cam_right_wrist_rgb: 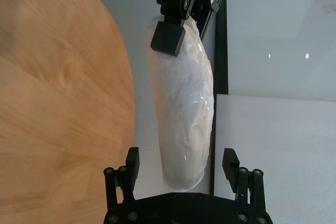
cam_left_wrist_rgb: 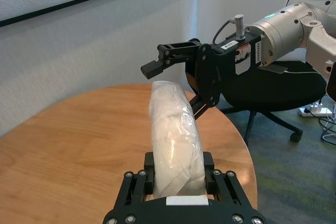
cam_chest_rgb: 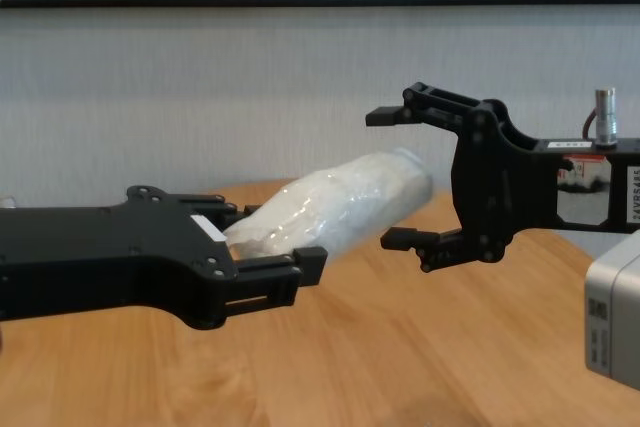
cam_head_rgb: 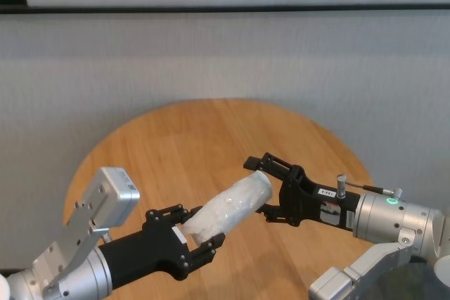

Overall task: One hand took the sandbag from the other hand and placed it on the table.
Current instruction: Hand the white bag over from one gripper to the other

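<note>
The sandbag [cam_head_rgb: 228,209], a white crinkly pouch, hangs in the air above the round wooden table [cam_head_rgb: 176,145]. My left gripper [cam_head_rgb: 195,230] is shut on its near end; the left wrist view shows the sandbag [cam_left_wrist_rgb: 173,135] pinched by the left gripper [cam_left_wrist_rgb: 178,166]. My right gripper [cam_head_rgb: 259,187] stands open around the bag's far end, one finger above and one below. In the right wrist view the sandbag [cam_right_wrist_rgb: 184,103] lies inside the right gripper [cam_right_wrist_rgb: 181,158] with a gap on each side. From the chest, the sandbag [cam_chest_rgb: 330,202] spans left gripper [cam_chest_rgb: 265,237] and right gripper [cam_chest_rgb: 388,179].
A grey-white wall stands behind the table. Beyond the table's right edge, a black office chair [cam_left_wrist_rgb: 262,87] stands on dark carpet, with a white power strip [cam_left_wrist_rgb: 315,111] on the floor. Bare tabletop [cam_chest_rgb: 400,347] lies beneath both grippers.
</note>
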### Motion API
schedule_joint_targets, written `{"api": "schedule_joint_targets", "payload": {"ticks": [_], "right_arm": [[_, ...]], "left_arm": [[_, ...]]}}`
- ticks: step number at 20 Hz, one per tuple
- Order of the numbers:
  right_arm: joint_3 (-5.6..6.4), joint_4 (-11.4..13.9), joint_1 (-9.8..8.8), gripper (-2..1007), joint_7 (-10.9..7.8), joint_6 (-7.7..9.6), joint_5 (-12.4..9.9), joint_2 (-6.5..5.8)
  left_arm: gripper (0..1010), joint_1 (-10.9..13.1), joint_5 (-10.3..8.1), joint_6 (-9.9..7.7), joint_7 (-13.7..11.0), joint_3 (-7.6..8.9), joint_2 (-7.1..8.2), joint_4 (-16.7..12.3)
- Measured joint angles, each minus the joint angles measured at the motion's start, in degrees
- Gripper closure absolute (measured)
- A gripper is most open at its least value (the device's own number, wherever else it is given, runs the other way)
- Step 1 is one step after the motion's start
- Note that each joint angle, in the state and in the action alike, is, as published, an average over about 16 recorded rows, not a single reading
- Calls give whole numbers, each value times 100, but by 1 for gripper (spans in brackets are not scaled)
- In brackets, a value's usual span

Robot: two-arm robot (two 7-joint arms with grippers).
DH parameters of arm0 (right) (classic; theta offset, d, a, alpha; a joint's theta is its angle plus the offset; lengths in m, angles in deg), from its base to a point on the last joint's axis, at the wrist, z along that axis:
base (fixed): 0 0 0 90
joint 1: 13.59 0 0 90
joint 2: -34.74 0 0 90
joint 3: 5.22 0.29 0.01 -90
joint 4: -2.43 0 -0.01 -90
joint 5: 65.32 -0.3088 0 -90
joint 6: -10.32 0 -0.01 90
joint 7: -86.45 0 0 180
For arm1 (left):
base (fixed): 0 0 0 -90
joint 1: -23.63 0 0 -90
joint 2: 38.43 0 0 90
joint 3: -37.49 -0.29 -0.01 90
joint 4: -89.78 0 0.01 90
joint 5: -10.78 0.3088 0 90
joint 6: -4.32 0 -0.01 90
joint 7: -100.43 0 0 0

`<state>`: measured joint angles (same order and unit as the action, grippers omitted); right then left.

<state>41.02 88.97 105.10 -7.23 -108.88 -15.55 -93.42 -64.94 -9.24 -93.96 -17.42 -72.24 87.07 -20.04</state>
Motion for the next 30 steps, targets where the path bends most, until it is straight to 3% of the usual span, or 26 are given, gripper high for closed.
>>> {"api": "schedule_joint_targets", "payload": {"ticks": [23, 30], "right_arm": [[-8, 0, 7, 7, 12, -6, 20, 0], [-8, 0, 7, 59, 12, -6, 22, 0]], "left_arm": [[452, 0, 0, 0, 0, 0, 0, 0], [452, 0, 0, 0, 0, 0, 0, 0]]}}
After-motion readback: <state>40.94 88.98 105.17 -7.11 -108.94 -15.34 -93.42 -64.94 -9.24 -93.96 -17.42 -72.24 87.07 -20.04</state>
